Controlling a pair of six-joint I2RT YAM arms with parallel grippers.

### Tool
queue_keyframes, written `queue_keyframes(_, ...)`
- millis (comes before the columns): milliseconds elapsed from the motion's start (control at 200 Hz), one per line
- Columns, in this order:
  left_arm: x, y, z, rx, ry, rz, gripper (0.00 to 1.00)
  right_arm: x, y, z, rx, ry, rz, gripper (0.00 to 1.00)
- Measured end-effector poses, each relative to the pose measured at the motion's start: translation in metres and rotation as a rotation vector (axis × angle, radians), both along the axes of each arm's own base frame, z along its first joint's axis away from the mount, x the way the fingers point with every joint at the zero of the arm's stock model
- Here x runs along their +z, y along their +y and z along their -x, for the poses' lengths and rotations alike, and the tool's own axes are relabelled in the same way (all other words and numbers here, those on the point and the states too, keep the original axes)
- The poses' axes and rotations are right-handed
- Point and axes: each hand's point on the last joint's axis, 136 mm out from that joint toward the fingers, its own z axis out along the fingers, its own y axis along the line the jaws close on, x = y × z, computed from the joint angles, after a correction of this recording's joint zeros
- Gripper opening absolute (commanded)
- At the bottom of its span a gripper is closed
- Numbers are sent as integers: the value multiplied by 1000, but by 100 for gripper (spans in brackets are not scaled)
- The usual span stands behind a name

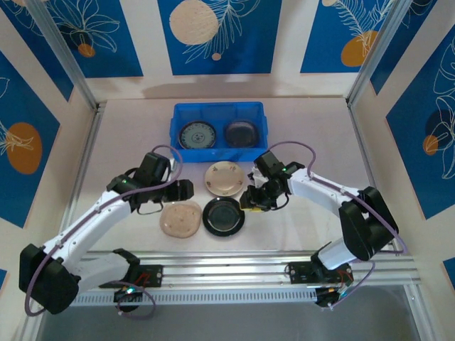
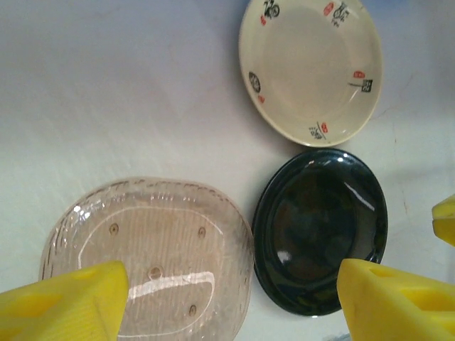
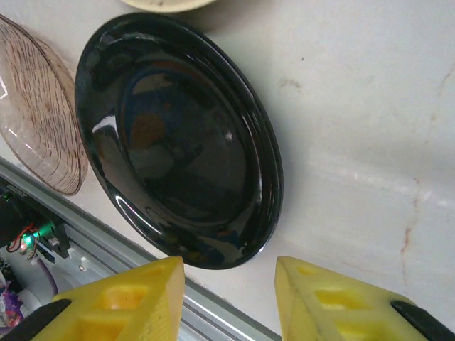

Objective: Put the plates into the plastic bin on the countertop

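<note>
Three plates lie on the countertop point(image 1: 298, 135): a beige plate point(image 1: 225, 177) point(image 2: 311, 67), a translucent pinkish plate point(image 1: 180, 219) point(image 2: 149, 256) and a glossy black plate point(image 1: 223, 216) point(image 2: 321, 229) point(image 3: 178, 138). My left gripper point(image 1: 185, 190) point(image 2: 227, 305) hangs open above the pinkish and black plates, with nothing between its yellow fingers point(image 2: 67, 305). My right gripper point(image 1: 249, 199) point(image 3: 227, 298) is open just off the black plate's right edge, holding nothing. The blue plastic bin point(image 1: 176, 122) at the back holds a blue-patterned plate point(image 1: 197, 135) and a dark grey plate point(image 1: 242, 133).
An aluminium rail point(image 1: 234, 273) point(image 3: 106, 245) runs along the near edge, close to the pinkish and black plates. Upright rails and blue-patterned wall panels point(image 1: 217, 32) bound the sides and back. Bare countertop lies to either side of the bin.
</note>
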Motion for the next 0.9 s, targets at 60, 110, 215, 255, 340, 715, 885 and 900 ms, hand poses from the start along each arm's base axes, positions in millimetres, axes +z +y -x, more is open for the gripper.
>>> queue_keyframes(60,-4,1,3,7,12,6,77,-4,3,0,1,11,-1,40)
queue_keyframes(110,-6,1,4,11,20,10,77,-8,4,0,4,22,1,40)
queue_keyframes(215,-6,0,3,20,17,19,77,-21,5,2,3,61,21,39)
queue_keyframes(255,-5,-1,1,25,12,26,77,-26,5,3,3,76,31,39)
queue_keyframes(340,-3,-3,-1,27,0,35,77,-35,5,5,6,103,48,39)
queue_keyframes(715,-9,-7,-6,42,-8,61,76,-48,15,3,15,143,40,31)
queue_keyframes(885,-9,-7,-6,42,-8,61,76,-51,17,2,15,151,41,22)
queue_keyframes(900,-10,-7,-6,42,-7,61,76,-51,17,2,18,151,40,21)
